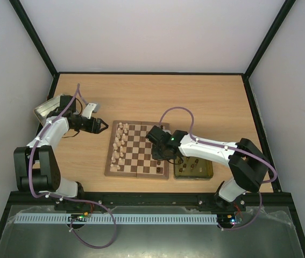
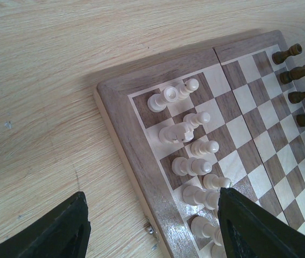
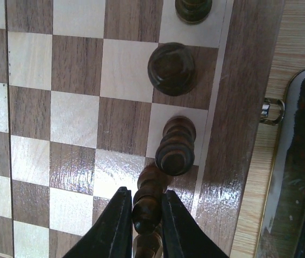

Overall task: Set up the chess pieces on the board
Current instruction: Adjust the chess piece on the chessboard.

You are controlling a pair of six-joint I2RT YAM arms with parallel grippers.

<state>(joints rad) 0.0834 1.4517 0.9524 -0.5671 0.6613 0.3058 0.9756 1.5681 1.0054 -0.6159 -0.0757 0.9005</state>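
The board point(image 1: 139, 149) lies mid-table. Cream chess pieces point(image 1: 120, 143) stand in two columns along its left side and also show in the left wrist view point(image 2: 191, 165). Dark pieces point(image 1: 159, 164) stand along its right side. My right gripper point(image 1: 161, 152) point(image 3: 144, 214) is over the board's right edge, shut on a dark piece point(image 3: 149, 200) that stands on or just above a square next to another dark piece point(image 3: 175, 148). My left gripper point(image 1: 100, 127) point(image 2: 152, 228) is open and empty, just off the board's left edge.
A yellow-gold tin point(image 1: 194, 169) holding several dark pieces sits against the board's right edge; its rim shows in the right wrist view point(image 3: 295, 161). A silver tin point(image 1: 47, 109) lies at the far left behind the left arm. Two more dark pieces point(image 3: 171, 68) stand further along the right column.
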